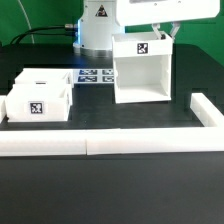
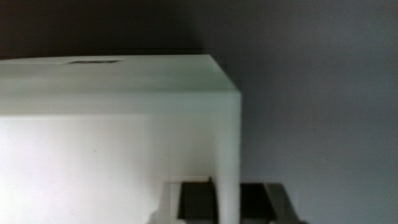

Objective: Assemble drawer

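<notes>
The tall white drawer housing [image 1: 142,75] stands at the exterior view's right, with its open front towards the camera and a square marker on its top panel. My gripper [image 1: 163,33] comes down onto its top right edge. In the wrist view my gripper [image 2: 228,203] straddles a thin side wall of the housing [image 2: 107,130]. A dark finger [image 2: 196,203] lies tight against each face of the wall, so it is shut on it. Two small white trays lie at the exterior view's left, the front tray [image 1: 38,105] with a marker and the rear tray [image 1: 47,79] behind it.
The marker board [image 1: 97,76] lies flat between the trays and the housing. A long low white border wall [image 1: 100,143] runs along the front and turns up at the right side [image 1: 205,110]. The arm's white base [image 1: 98,25] stands at the back.
</notes>
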Robot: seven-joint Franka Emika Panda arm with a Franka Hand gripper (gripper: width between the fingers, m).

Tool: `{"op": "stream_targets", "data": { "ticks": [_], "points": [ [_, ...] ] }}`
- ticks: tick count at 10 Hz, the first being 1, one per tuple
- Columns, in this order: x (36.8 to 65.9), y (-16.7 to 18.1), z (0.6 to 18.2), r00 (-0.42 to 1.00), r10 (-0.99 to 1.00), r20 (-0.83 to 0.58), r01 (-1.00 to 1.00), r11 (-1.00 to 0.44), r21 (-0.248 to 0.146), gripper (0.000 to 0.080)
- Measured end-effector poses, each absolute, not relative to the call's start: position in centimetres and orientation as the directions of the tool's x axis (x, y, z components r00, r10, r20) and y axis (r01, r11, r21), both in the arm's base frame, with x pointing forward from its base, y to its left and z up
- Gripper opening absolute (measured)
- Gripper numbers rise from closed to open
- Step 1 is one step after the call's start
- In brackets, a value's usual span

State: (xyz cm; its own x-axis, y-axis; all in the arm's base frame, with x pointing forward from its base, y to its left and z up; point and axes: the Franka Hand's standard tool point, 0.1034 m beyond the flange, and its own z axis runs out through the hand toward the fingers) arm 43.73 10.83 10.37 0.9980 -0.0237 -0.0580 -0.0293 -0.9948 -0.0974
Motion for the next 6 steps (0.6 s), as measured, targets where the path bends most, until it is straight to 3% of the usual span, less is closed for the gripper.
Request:
{"op": "stream_targets", "data": {
  "ticks": [6],
  "points": [
    [53.3, 7.9, 9.7, 1.000, 0.000, 0.012, 0.002, -0.993, -0.120, 0.0042]
  ]
}}
